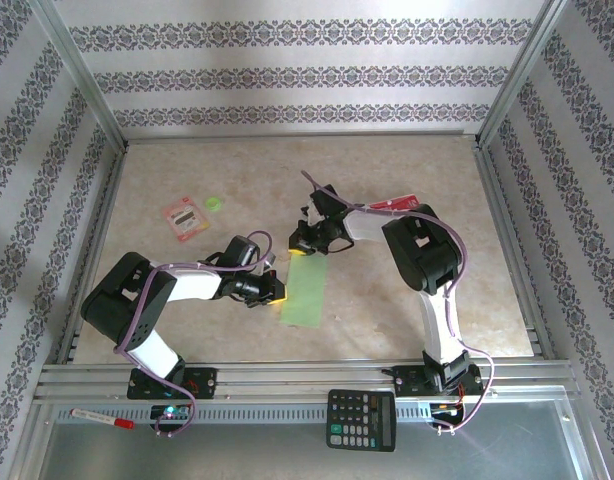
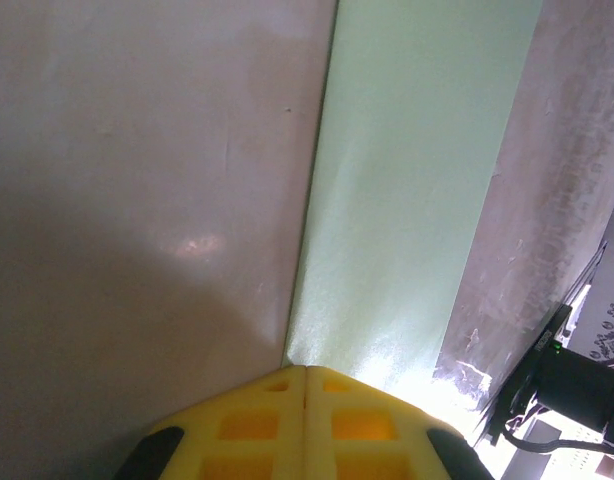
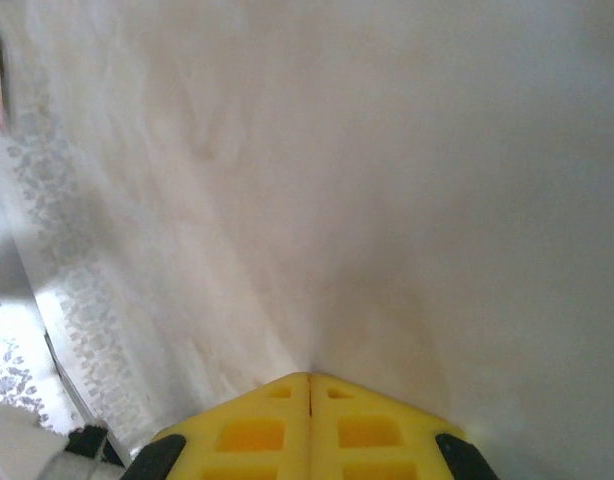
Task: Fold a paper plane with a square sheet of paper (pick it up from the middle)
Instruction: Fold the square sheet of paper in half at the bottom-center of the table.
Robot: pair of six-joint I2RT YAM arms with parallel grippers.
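The square sheet of paper (image 1: pixel 306 290) lies on the table as a narrow, folded light-green strip between the two arms. My left gripper (image 1: pixel 275 296) is shut, and its yellow fingertips rest at the strip's left edge. In the left wrist view the closed gripper (image 2: pixel 305 370) touches the near corner of the green paper (image 2: pixel 407 200), with nothing showing between the pads. My right gripper (image 1: pixel 299 250) is shut and sits low at the strip's far end. The right wrist view has its closed tips (image 3: pixel 309 377) against the pale table.
A red-and-white packet (image 1: pixel 185 217) and a small green disc (image 1: pixel 213 205) lie at the back left. A red-labelled item (image 1: pixel 395 202) sits behind the right arm. A calculator (image 1: pixel 361 419) and a red pen (image 1: pixel 102 418) rest on the front rail. Metal frame edges border the table.
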